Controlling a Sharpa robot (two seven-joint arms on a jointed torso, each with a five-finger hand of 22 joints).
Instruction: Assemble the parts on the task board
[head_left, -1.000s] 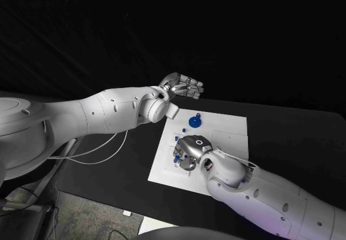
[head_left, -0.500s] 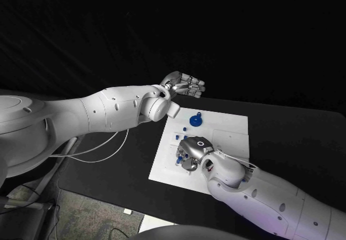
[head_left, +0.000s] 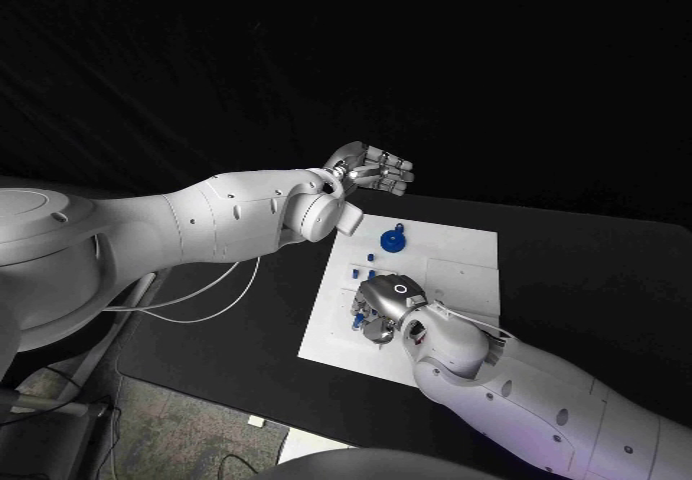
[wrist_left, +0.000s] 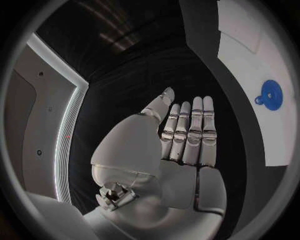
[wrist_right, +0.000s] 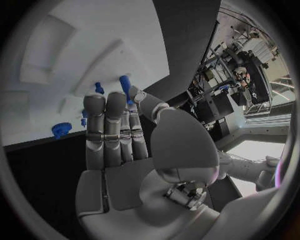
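Working over the near-left part of the flat white rectangular task board (head_left: 440, 275), the silver many-fingered right hand (head_left: 384, 300) looks to be in the middle of picking up or seating one of the small blue plastic pegs (wrist_right: 124, 83). Its fingers (wrist_right: 106, 125) are curled toward the thumb and close together, tips and thumb holding a peg above the board. A round blue plastic disc with a small tab (head_left: 391, 241) lies apart near the board's far edge, untouched. The silver left hand (head_left: 371, 168) hangs above the black desk (head_left: 591, 270) beyond the board's far-left corner, its fingers (wrist_left: 190, 132) flat, side by side, holding nothing. Assembly seems early: several pegs are loose or only standing. Next, I judge, the right hand needs to keep its pinch on the peg, held upright and lined up with its socket.
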